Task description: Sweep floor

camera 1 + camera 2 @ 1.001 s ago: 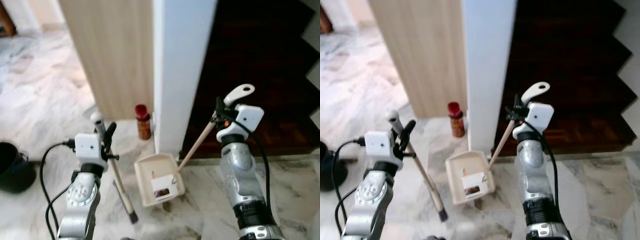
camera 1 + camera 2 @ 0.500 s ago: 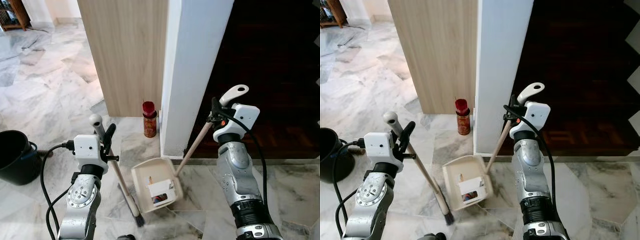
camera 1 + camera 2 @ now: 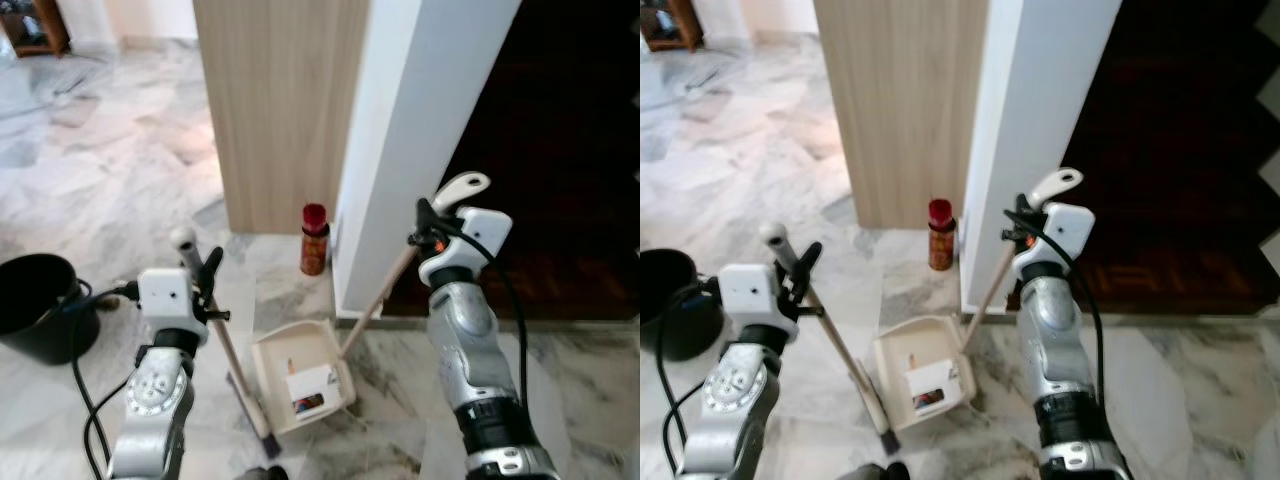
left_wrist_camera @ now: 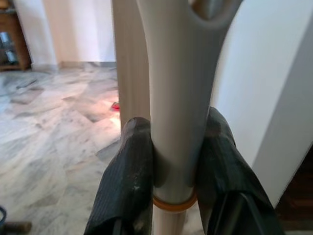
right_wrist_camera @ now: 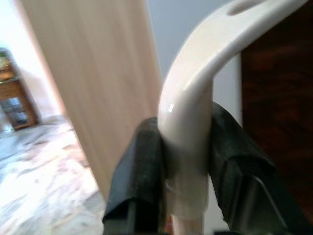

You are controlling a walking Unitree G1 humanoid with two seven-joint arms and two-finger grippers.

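Two tools are gripped: left end effector [image 3: 200, 283] clamps the broom handle [image 3: 232, 358], right end effector [image 3: 430, 228] clamps the dustpan handle [image 3: 375, 305]. Dustpan [image 3: 300, 375] already contains debris; emptying it probably remains.

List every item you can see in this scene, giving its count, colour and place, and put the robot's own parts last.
Broom: one, pale handle, dark bristles, left of the dustpan.
Dustpan: one, cream, on the floor, holding a small white carton.
Can: one, red cap, by the white pillar.
Bucket: one, black, on the robot's far left.
Wooden panel: one, light, behind the can.
Left gripper: shut on the broom handle.
Right gripper: shut on the dustpan handle.
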